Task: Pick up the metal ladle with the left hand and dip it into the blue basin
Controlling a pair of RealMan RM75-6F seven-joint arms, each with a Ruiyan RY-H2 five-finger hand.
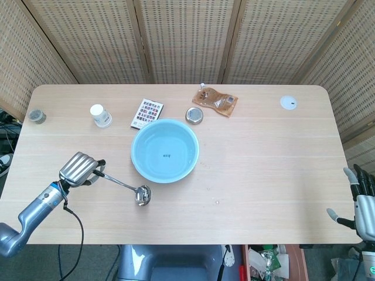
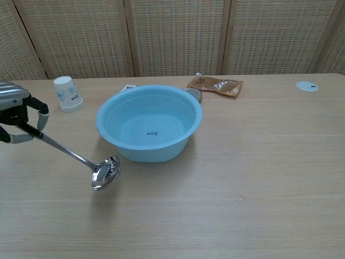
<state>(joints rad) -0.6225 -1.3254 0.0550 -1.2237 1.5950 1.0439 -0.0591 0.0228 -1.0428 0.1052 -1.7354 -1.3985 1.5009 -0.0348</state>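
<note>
My left hand (image 1: 78, 168) (image 2: 16, 116) grips the handle of the metal ladle (image 1: 126, 187) (image 2: 81, 161), which slants down to the right. Its shiny bowl (image 2: 105, 172) hangs just above the table, a little left of and in front of the blue basin (image 1: 164, 150) (image 2: 149, 122). The basin is round, light blue, with a small dark mark on its floor. My right hand (image 1: 361, 202) is held open above the table's right front corner, far from the basin.
Behind the basin lie a patterned card (image 1: 147, 112), a small metal tin (image 1: 194, 115) and a brown pouch (image 1: 215, 101). A paper cup (image 1: 100, 115) (image 2: 67, 93) stands at back left, a small dark jar (image 1: 37, 116) at the left edge, a white disc (image 1: 288, 103) at back right.
</note>
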